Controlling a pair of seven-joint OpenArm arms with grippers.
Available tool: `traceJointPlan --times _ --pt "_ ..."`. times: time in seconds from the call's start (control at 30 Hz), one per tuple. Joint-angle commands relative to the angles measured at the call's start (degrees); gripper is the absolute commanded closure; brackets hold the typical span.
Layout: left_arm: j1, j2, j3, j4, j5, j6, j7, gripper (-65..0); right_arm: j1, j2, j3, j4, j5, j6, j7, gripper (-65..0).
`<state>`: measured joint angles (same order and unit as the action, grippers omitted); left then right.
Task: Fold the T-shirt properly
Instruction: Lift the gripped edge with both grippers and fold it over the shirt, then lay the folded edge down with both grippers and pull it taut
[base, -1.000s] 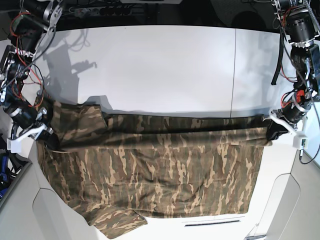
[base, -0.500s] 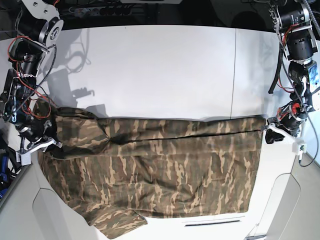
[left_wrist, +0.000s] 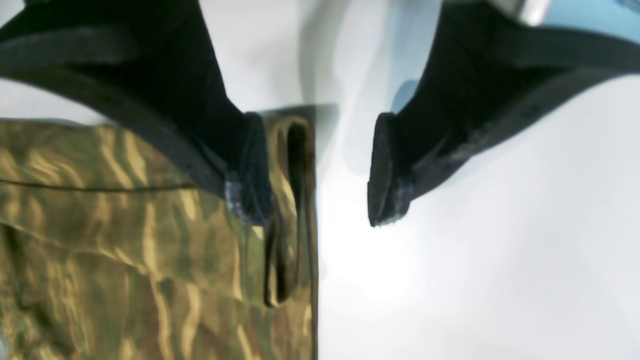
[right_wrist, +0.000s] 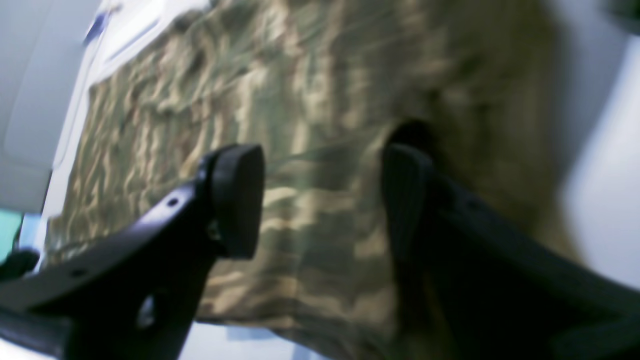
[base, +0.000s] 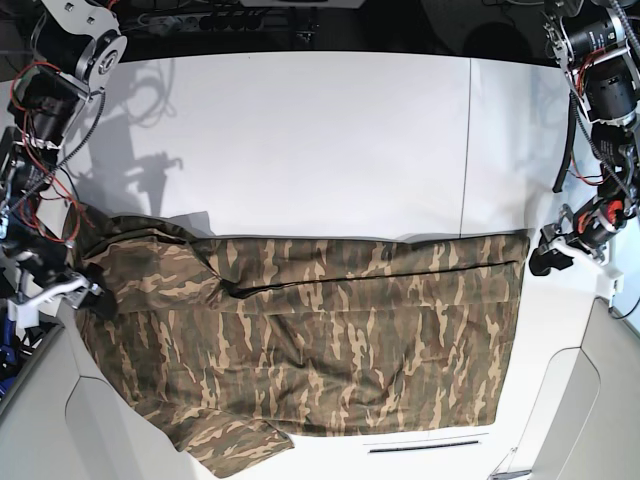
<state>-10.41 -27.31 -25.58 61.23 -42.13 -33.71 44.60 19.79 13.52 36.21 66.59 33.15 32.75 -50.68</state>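
Note:
The camouflage T-shirt (base: 320, 340) lies spread on the white table (base: 320, 140), its far part folded toward the front, with a straight fold line along the back. One sleeve (base: 235, 448) sticks out at the front left. My left gripper (base: 543, 258) stands open just off the shirt's right end. In the left wrist view its jaws (left_wrist: 315, 195) are wide apart over the shirt's folded corner (left_wrist: 287, 210), one finger (left_wrist: 247, 190) above the cloth. My right gripper (base: 90, 293) is open at the shirt's left end; its fingers (right_wrist: 235, 200) hover over the cloth (right_wrist: 310, 125), holding nothing.
A seam (base: 468, 140) runs front to back across the right part of the table. Red wires and arm links (base: 45, 110) hang at the far left, and the other arm's links (base: 600, 90) at the far right. Grey panels (base: 90, 420) flank the table's front edge.
Both grippers have opened and let go of the shirt's folded edge, which now lies flat. Each gripper has drawn slightly outward, away from the cloth's ends.

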Motion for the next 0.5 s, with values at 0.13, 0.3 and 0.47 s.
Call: traceJointPlan --times 0.13,0.3,0.47 --pt "1.1 -1.1 -4.0 1.0 -5.2 -0.6 0.6 -34.4 -2.8 1.2 6.1 3.9 1.7 0.2 0.7 -37.5" --pt "3.3 -0.7 -4.0 1.0 -5.7 -0.4 0.2 -34.4 -8.6 1.7 7.9 3.9 2.7 0.3 1.6 -37.5" --pt "4.2 0.8 -4.0 0.9 -5.7 -0.4 -0.2 -34.5 -14.4 1.7 7.9 3.9 2.8 0.2 6.0 -37.5"
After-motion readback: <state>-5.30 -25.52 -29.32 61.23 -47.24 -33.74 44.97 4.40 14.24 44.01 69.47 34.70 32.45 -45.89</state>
